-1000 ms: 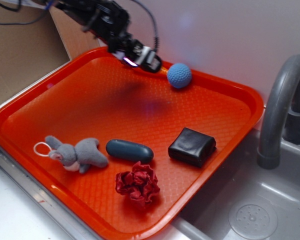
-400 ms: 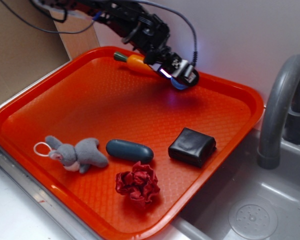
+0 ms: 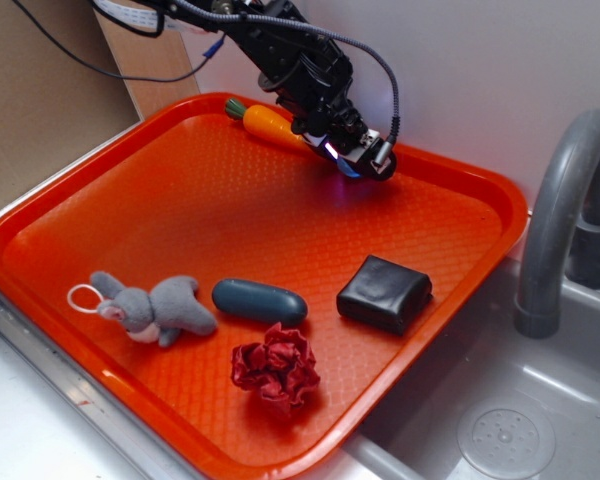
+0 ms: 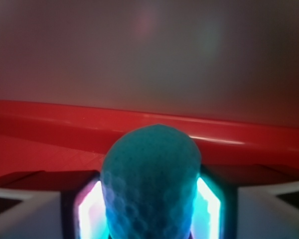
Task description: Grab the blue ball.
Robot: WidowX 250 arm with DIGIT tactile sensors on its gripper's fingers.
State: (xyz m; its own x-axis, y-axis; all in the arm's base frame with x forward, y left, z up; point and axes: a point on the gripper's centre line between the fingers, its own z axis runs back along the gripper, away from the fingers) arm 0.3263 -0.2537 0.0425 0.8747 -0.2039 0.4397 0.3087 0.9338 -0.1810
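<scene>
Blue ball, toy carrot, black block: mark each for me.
blue ball (image 4: 150, 184): wrist view, middle of its dimpled front face.
toy carrot (image 3: 268, 122): exterior view, mid orange body.
black block (image 3: 384, 291): exterior view, centre of top face.

ball (image 4: 150, 184) btwn fingers (image 4: 92, 211) | by tray (image 3: 130, 190) back rim | carrot (image 3: 270, 122) left

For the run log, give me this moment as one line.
gripper: closing around small light-blue dimpled ball | place: far rim of orange plastic tray | ball between fingers | lift: not shown
</scene>
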